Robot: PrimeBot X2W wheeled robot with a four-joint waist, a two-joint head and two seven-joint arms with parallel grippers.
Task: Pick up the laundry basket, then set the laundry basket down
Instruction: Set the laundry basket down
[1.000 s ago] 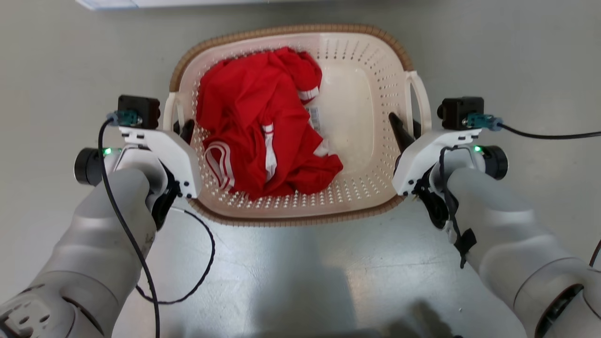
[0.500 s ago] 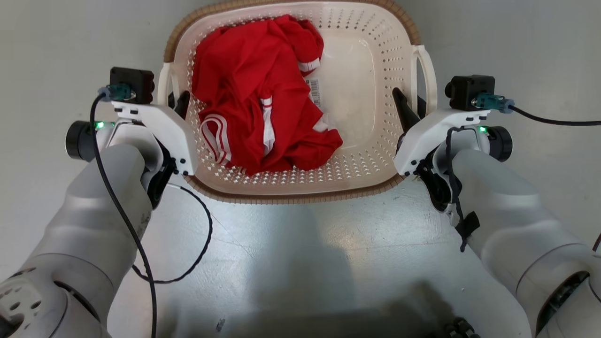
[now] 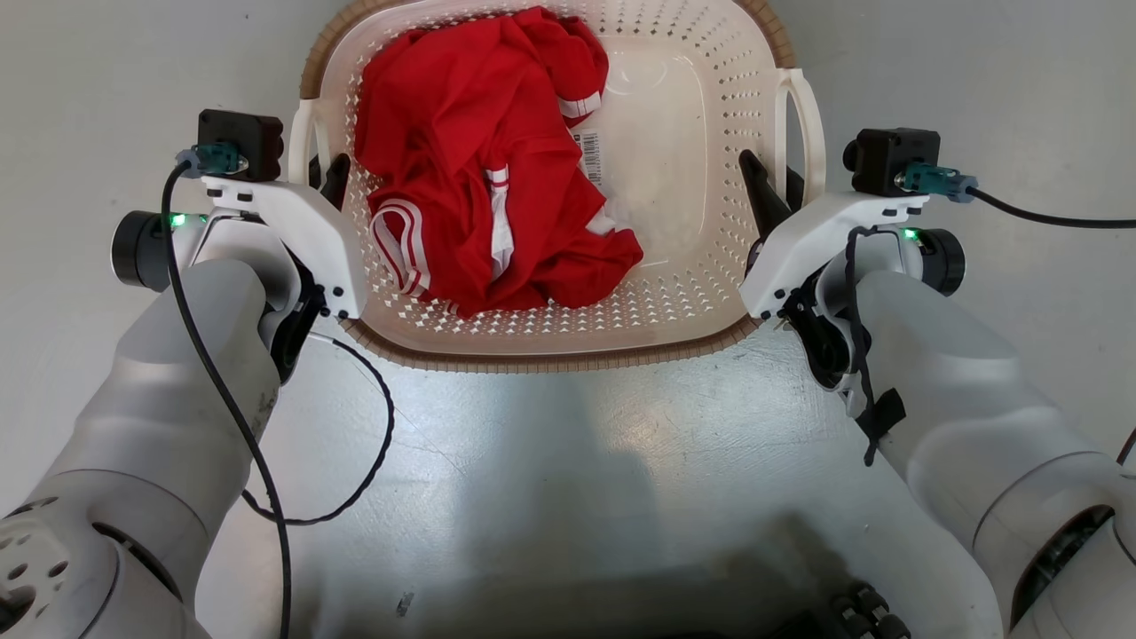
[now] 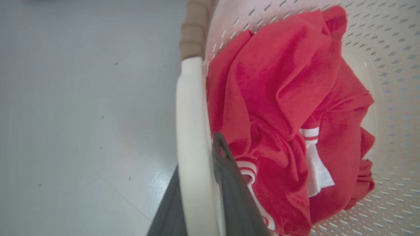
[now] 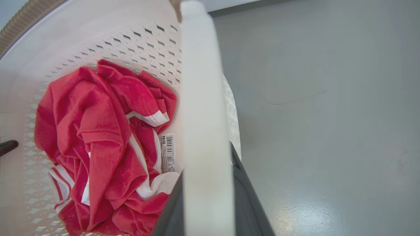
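Note:
The laundry basket [image 3: 674, 177], cream-white and perforated with a brown woven-look rim [image 3: 550, 362], sits between my two arms over the grey floor. A crumpled red garment [image 3: 479, 169] with white stripes lies in it. My left gripper [image 3: 324, 173] is shut on the left white handle [image 3: 297, 151]. My right gripper [image 3: 770, 182] is shut on the right handle [image 3: 803, 124]. In the left wrist view, dark fingers [image 4: 229, 183] clamp the handle [image 4: 192, 131] beside the garment [image 4: 279, 98]. The right wrist view shows its handle [image 5: 203, 98] between the fingers [image 5: 246, 196]. I cannot tell if the basket's bottom touches the floor.
Bare grey floor [image 3: 550, 461] shows on the left, right and near sides of the basket. A black cable [image 3: 373, 444] loops down from my left arm over the floor. The dark edge of my base [image 3: 843, 612] shows at the bottom. The left fingertip [image 5: 8, 147] shows inside the basket in the right wrist view.
The basket, held by both grippers, has shifted up the head view and looks a little larger. The whole picture shifted too, so the camera moved. Both grips are unchanged.

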